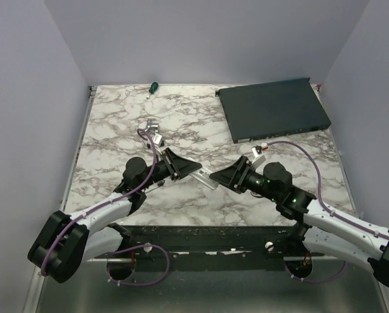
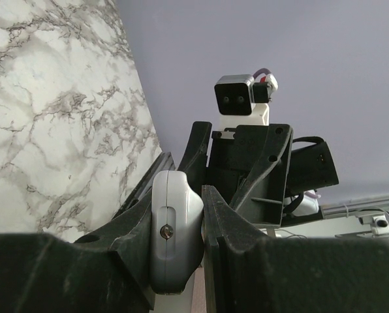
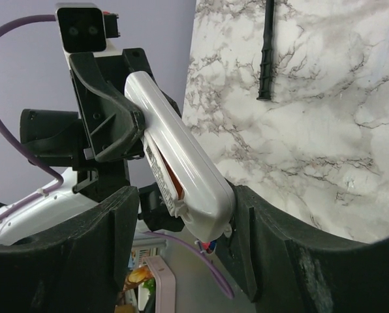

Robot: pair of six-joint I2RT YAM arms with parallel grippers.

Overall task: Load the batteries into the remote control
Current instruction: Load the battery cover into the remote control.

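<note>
Fingers (image 2: 237, 257) of the left claw (image 2: 181, 189) press on both flat sides of the remote control (image 2: 175, 235), so this claw is clamped on it, with no gap showing on either side at the bottom centre of the left wrist view. From above, the remote control (image 1: 206, 177) hangs over the marble table (image 1: 116, 117) at mid-frame, bridging the left claw (image 1: 181, 166) and the right claw (image 1: 228, 176). In the right wrist view the right claw (image 3: 185, 195) stands spread around the remote's near end: its right-of-frame finger seems to touch the casing, while a gap shows on the left-of-frame side, so it is not squeezing. An open slot runs along the remote's edge, and an orange strip in it looks like a battery (image 3: 171, 175), probably seated already. What look like loose batteries show left of centre in the top view. A dark flat box (image 1: 273, 111) lies at upper right and a screwdriver (image 1: 153, 87) at the top edge, both well apart from the claws. The risk is that the remote rests on one grip alone; if the left claw loosens before the right one closes, it would likely drop, and the tilt could shake the battery from the uncovered slot.
</note>
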